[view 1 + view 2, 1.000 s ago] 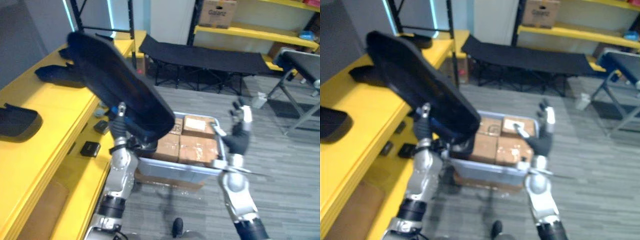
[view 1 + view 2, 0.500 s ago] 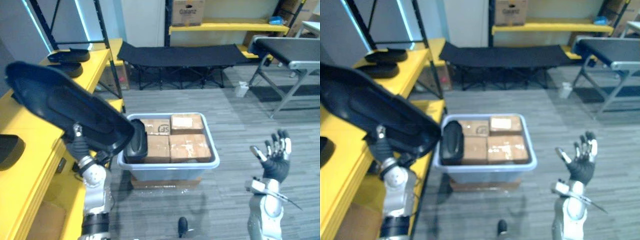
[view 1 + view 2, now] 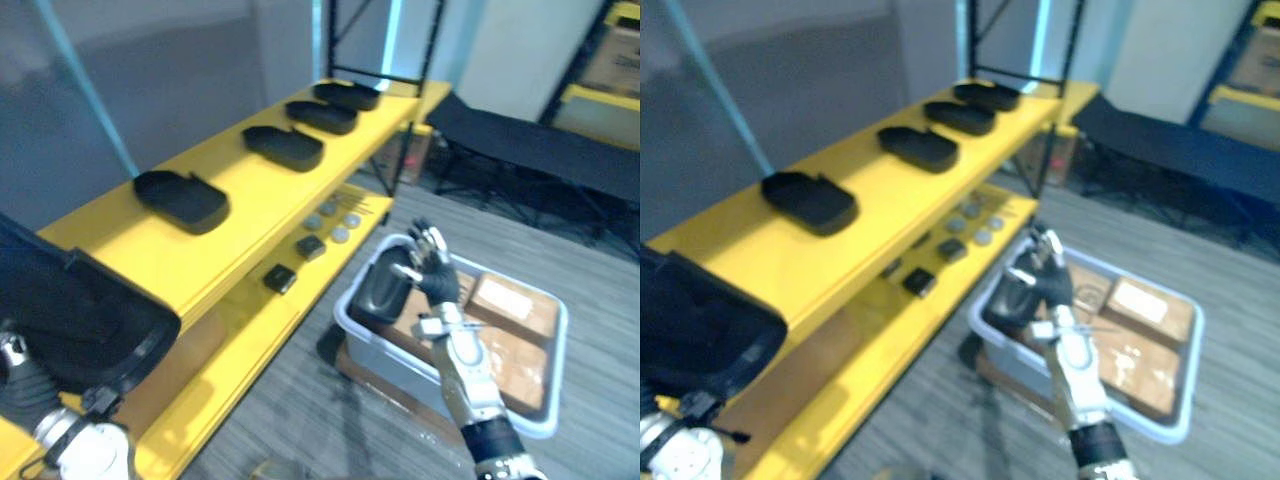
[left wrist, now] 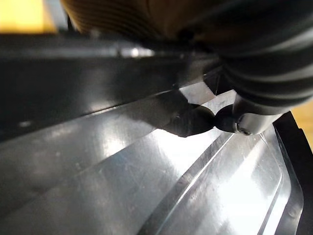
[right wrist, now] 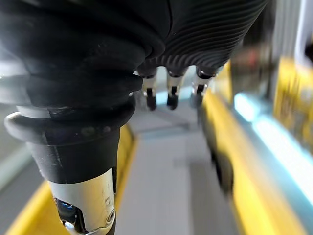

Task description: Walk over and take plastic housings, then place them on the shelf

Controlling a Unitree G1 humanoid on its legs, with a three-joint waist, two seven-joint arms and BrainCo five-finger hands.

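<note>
Carrying: left hand (image 4: 244, 120) pinched the plastic housing (image 3: 70, 320) at 7 o'clock; right hand (image 3: 432, 270) fingers wide, empty. Next likely called for lowering it onto the shelf (image 3: 240, 185).

Black housings (image 3: 183, 198), yellow shelf (image 3: 240, 190).
Bin (image 3: 372, 335) at 4 o'clock pale blue; boxes (image 3: 510, 300) brown; floor (image 3: 300, 420) grey, streaked.

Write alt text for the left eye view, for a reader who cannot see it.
The robot's left hand holds a large black plastic housing at lower left, beside a yellow shelf bearing four more black housings in a row. Its right hand is raised open before a grey bin of cardboard boxes, with another housing in it.
</note>
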